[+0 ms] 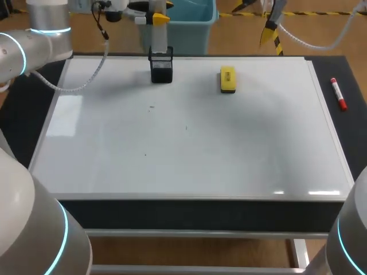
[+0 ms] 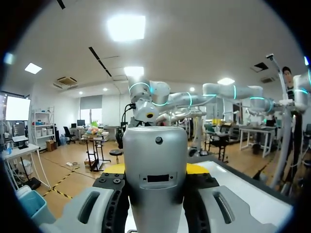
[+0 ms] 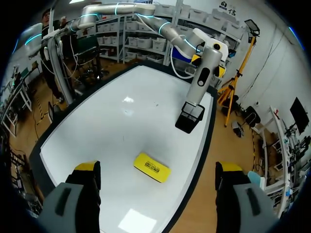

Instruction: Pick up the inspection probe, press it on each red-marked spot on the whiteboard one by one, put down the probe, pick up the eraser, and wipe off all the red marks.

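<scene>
My left arm (image 1: 40, 34) comes in from the left and runs along the far edge of the surface (image 1: 352, 132). Its tool (image 1: 156, 17) is clamped from 2 sides on the upright inspection probe (image 1: 159, 37). My right tool (image 3: 158, 167) hangs high over the far edge, angled down across the surface, its 2 fingers (image 3: 85, 177) spread wide apart.

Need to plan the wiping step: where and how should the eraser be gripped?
Grip the eraser across its two long sides, coming straight down from above. It lies flat on the whiteboard, a narrow block with nothing beside it; the right end effector is open, likely wide enough.
</scene>
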### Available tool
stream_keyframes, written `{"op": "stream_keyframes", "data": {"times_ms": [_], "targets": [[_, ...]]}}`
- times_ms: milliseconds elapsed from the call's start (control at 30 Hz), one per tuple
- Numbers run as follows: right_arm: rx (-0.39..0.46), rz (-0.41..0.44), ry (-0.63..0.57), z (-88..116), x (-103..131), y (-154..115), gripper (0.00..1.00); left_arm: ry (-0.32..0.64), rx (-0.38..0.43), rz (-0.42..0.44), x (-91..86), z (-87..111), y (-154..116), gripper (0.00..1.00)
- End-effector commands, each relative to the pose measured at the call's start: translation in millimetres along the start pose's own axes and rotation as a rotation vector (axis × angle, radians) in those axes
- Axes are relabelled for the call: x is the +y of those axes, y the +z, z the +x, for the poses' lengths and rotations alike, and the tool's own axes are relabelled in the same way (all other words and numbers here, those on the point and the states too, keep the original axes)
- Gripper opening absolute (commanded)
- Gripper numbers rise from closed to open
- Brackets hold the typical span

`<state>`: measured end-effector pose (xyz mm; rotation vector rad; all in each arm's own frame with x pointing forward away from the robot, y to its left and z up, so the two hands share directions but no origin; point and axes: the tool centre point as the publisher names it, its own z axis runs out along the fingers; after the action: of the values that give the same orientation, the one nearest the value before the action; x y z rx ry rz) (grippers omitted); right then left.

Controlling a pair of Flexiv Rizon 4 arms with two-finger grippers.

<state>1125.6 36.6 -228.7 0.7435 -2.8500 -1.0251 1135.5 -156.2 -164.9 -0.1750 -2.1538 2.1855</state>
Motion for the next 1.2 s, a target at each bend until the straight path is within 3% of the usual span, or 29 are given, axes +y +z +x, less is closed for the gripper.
{"op": "stream_keyframes", "data": {"times_ms": [33, 567, 1200], "targets": [[0.007, 0.004, -0.001, -1, 0, -2, 1.00, 0.000, 0.112, 0.007, 9.4, -10.1, 3, 0.00], [0.007, 0.004, -0.001, -1, 0, -2, 1.00, 0.006, 0.127, 0.026, 30.0, -11.5, 3, 0.00], [0.007, 0.004, -0.001, -1, 0, -2, 1.00, -0.016, 0.106, 0.053, 75.0, -17.2, -5, 0.00]]}}
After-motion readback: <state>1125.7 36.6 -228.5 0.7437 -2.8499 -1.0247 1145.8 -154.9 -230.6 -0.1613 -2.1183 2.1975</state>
